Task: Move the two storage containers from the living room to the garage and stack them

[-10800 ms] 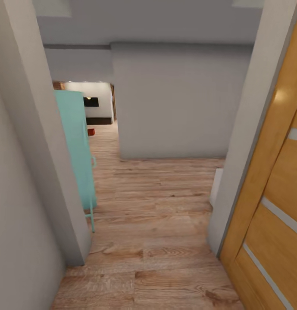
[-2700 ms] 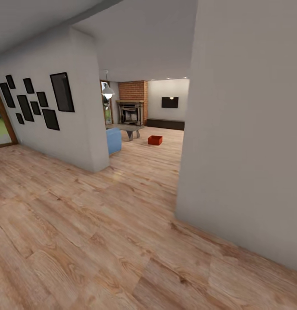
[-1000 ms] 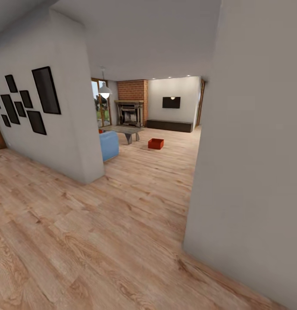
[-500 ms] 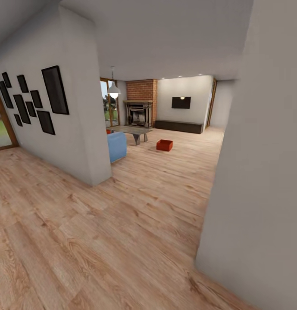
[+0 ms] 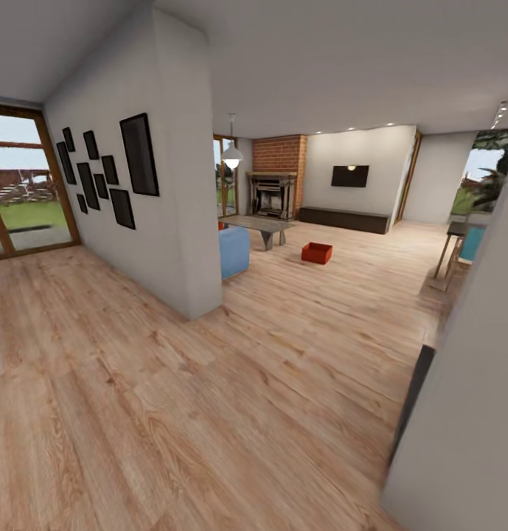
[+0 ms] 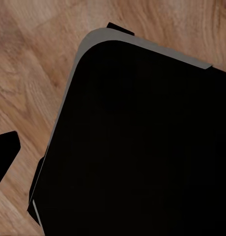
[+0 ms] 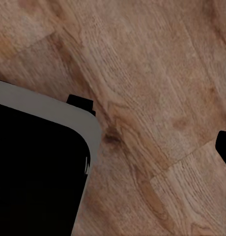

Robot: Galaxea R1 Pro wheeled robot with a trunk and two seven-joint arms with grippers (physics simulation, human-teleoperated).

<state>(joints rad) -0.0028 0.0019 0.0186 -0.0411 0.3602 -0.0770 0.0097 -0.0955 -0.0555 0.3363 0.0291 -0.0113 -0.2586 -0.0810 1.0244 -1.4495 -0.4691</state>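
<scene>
One storage container [image 5: 316, 253], a small red-orange open box, sits on the light wood planks of the living room far ahead, right of the blue sofa [image 5: 234, 251]. A sliver of red [image 5: 222, 226] shows behind the sofa's end; I cannot tell what it is. In the left wrist view a dark fingertip [image 6: 4, 153] hangs over wood planks beside the robot's black base [image 6: 142, 142]. Another dark fingertip [image 7: 224, 146] shows in the right wrist view, over the same flooring. Neither holds anything that I can see.
A pale wall corner with black picture frames [image 5: 133, 161] juts in at the left. A pale wall [image 5: 471, 398] stands close at the right. Beyond are a low table [image 5: 257, 224], brick fireplace [image 5: 274, 193], wall TV [image 5: 349, 175] and a side table [image 5: 454, 243].
The camera has moved forward and turned, so more of the living room and a glass door at the left now show. The container itself has not moved.
</scene>
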